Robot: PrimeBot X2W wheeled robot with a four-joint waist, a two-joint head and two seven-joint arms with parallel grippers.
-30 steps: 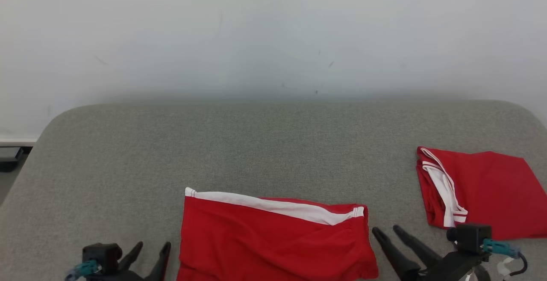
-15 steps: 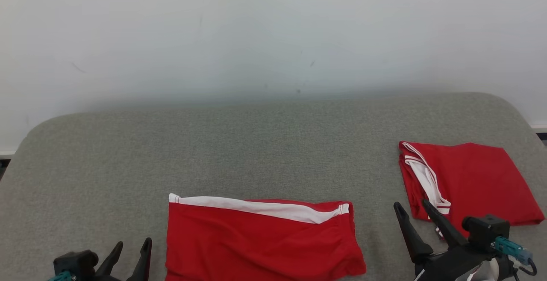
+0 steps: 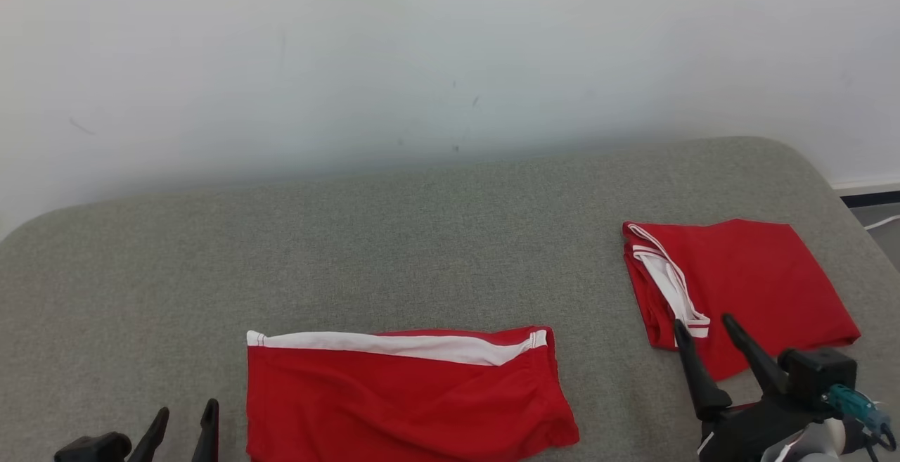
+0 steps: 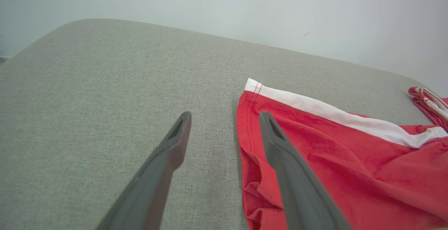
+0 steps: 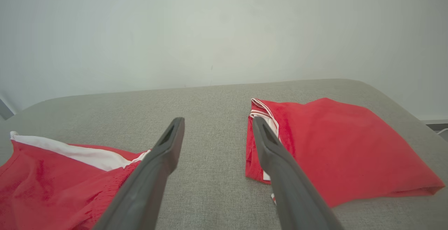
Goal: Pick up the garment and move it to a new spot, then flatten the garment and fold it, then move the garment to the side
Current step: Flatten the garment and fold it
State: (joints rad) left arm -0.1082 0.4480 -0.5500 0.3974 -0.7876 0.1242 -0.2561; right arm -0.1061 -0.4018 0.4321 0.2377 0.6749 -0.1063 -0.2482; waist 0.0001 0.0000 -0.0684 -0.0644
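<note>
Both claws gape empty, the red cloth garment with a white band (image 3: 401,399) lying just right of the left claw (image 3: 186,413) and left of the right claw (image 3: 703,323), which points at the near edge of a second folded red cloth garment (image 3: 745,279) it might wrongly snag.

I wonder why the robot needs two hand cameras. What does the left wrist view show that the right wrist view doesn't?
Left wrist view: the open left gripper, with the left edge of the flat red shorts between its fingers. It also shows the stitched corner of their white waistband. Just a sliver of the folded red garment peeks in at the right edge.
Right wrist view: the open right gripper and the folded red garment whole.
Both: the grey padded table, the white wall and the flat red shorts.
</note>
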